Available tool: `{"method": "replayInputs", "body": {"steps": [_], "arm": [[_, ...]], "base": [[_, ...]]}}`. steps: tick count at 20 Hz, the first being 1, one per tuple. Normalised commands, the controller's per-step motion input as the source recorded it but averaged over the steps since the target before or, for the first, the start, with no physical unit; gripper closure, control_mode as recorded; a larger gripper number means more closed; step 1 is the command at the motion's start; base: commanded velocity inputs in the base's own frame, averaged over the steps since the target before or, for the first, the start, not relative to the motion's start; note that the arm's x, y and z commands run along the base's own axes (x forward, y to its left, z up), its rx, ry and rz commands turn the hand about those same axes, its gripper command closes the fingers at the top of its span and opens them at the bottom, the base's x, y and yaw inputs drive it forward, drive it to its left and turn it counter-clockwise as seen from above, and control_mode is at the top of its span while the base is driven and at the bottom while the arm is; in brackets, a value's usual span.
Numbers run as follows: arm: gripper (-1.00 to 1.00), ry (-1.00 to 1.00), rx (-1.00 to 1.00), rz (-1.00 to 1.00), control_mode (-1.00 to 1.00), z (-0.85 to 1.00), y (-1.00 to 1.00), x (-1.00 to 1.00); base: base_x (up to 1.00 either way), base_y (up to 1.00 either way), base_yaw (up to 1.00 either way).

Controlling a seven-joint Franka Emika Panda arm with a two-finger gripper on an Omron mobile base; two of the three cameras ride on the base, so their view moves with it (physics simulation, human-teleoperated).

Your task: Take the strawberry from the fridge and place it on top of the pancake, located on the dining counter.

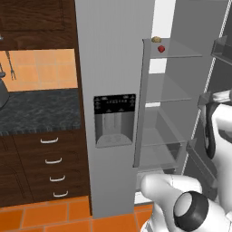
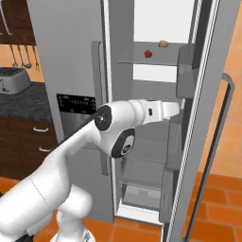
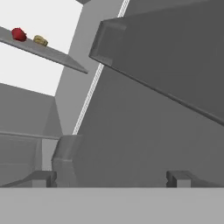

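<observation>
The fridge [image 1: 108, 54] stands with its right door swung open. A tiny red strawberry [image 1: 161, 49] lies on the top inner shelf, also seen as the strawberry [image 2: 148, 54] and, in the hand view, the strawberry [image 3: 18, 33] at the upper left. My gripper [image 3: 111, 178] is open, its fingertips [image 3: 43, 178] wide apart with nothing between them. It sits low and to the right of the berry, well below its shelf, facing the door's inner bins. My forearm [image 2: 151, 111] reaches into the open fridge at mid height. The pancake and the dining counter are out of view.
A small tan lumpy item [image 1: 156, 39] lies just behind the strawberry. The open door [image 2: 208, 94] with grey bins [image 3: 157, 57] stands close on the right. Lower glass shelves [image 1: 167, 97] are bare. A black-topped counter [image 1: 36, 111] with drawers lies left, with a toaster [image 2: 12, 80].
</observation>
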Motion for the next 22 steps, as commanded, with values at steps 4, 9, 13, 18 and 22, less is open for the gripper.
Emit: {"method": "replayInputs", "body": {"steps": [4,9,13,18,22], "arm": [[-1.0,0.03,0.09,0.0,-1.0,0.23,0.57,-0.77],[-1.0,0.02,0.12,0.02,-1.0,0.0,0.71,-0.71],[-1.0,0.03,0.15,0.09,-1.0,0.0,0.82,-0.55],[-1.0,0.05,0.14,0.11,-1.0,0.0,0.87,-0.38],[-1.0,0.05,0.16,0.17,-1.0,0.0,0.83,-0.27]], "base": [[0.0,0.0,0.0],[0.0,0.0,0.0],[0.0,0.0,0.0],[0.0,0.0,0.0],[0.0,0.0,0.0]]}}
